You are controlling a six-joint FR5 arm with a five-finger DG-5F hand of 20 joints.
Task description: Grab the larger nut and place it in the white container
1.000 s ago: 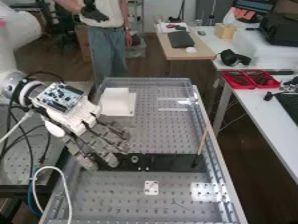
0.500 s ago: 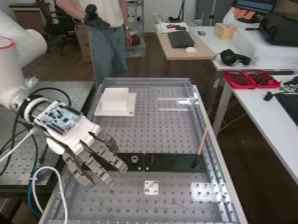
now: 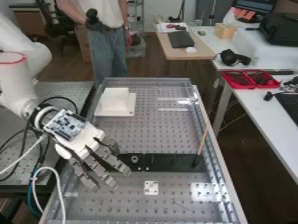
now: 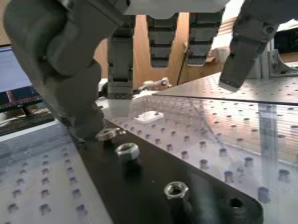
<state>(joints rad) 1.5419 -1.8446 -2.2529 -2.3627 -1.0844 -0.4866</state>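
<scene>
Nut (image 4: 128, 150), silvery and shiny

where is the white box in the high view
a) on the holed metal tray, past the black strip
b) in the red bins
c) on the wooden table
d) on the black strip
a, the high view shows the white box on the holed metal tray, farther from the camera than the black strip.

open: between black plate (image 3: 171, 161) and white container (image 3: 115, 101) | obstacle: slanting stick (image 3: 202, 142)
</scene>
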